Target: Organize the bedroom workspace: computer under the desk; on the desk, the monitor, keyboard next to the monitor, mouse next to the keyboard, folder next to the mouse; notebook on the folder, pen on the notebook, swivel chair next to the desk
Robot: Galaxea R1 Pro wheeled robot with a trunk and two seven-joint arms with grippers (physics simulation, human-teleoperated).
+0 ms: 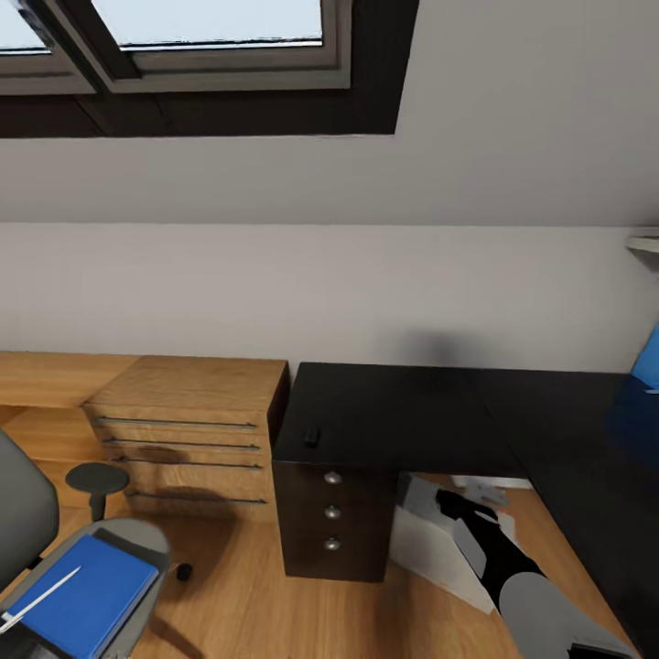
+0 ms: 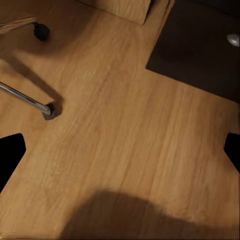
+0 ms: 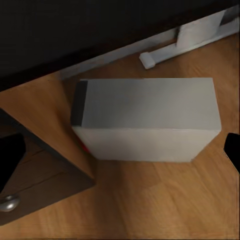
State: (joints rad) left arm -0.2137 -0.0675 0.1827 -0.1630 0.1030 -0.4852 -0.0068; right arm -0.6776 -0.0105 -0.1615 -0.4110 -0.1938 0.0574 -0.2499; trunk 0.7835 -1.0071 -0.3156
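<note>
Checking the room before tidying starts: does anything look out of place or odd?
Yes. The blue folder lies on the swivel chair seat with the pen on it, not on the desk. The computer stands upright beneath the desk.

Counted one glossy black desk (image 1: 403, 403) with three round silver knobs (image 1: 332, 511) down its drawer unit. Beside it, one light-wood chest (image 1: 188, 416) with four long bar handles. Saw one grey swivel chair (image 1: 37, 540) bearing one blue folder (image 1: 87, 595) and one white pen (image 1: 38, 599). Found one small black mouse (image 1: 312, 436), one light-grey computer (image 3: 147, 120), two windows (image 1: 206, 23).
</note>
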